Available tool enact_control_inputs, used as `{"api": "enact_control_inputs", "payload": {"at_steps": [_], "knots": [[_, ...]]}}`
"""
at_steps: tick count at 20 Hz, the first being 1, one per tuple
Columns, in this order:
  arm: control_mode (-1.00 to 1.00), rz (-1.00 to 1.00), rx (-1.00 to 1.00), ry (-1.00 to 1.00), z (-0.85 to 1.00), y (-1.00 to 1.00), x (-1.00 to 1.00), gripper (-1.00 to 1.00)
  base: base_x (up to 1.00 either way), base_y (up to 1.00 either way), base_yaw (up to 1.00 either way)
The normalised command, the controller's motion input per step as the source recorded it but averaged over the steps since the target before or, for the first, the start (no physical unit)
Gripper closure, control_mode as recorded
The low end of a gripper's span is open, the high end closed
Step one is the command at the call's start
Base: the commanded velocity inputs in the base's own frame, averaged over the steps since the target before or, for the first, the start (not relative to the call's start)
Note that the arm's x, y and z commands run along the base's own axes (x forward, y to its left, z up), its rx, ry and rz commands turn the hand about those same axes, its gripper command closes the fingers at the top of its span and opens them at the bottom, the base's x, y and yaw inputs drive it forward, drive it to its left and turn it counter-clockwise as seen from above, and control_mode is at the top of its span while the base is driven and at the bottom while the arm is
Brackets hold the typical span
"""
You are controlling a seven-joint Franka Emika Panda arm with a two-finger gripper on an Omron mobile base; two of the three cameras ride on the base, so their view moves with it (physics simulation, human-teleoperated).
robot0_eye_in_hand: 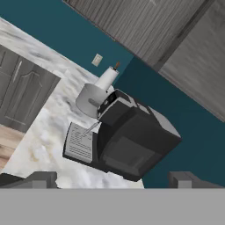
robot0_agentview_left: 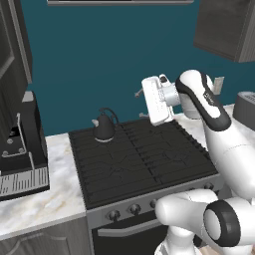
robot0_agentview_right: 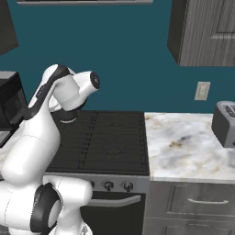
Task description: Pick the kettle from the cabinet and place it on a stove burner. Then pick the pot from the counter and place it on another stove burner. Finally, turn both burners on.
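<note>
Knobs [robot0_agentview_left: 133, 209] along our stove front look untouched, while the kettle [robot0_agentview_left: 104, 127] already sits on the back-left burner [robot0_agentview_left: 102, 138], so our released, empty claw [robot0_eye_in_hand: 112, 179] must fetch the pot [robot0_eye_in_hand: 91, 100] from the surface [robot0_eye_in_hand: 48, 136] beside the coffee machine [robot0_eye_in_hand: 127, 138].

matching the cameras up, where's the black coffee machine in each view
left base view: coffee machine at far left, on the counter beside the stove.
right base view: far left edge.
hand view: centre, tilted.
shared landmark: teal wall behind it.
</note>
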Motion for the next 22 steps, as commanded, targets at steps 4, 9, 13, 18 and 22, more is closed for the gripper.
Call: {"api": "enact_control_inputs", "payload": {"at_steps": [4,9,13,18,22], "knots": [[-1.00,0.08,-0.14,-0.15,0.00,-0.03,-0.14,-1.00,0.00,0.00,0.00],[-1.00,0.11,-0.13,-0.18,0.00,-0.04,-0.14,-1.00,0.00,0.00,0.00],[-1.00,0.12,-0.10,-0.19,0.00,-0.09,-0.24,-1.00,0.00,0.00,0.00],[-1.00,0.14,-0.08,-0.17,-0.05,-0.06,-0.28,-1.00,0.00,0.00,0.00],[-1.00,0.09,-0.05,-0.10,-0.18,-0.06,-0.30,-1.00,0.00,0.00,0.00]]}}
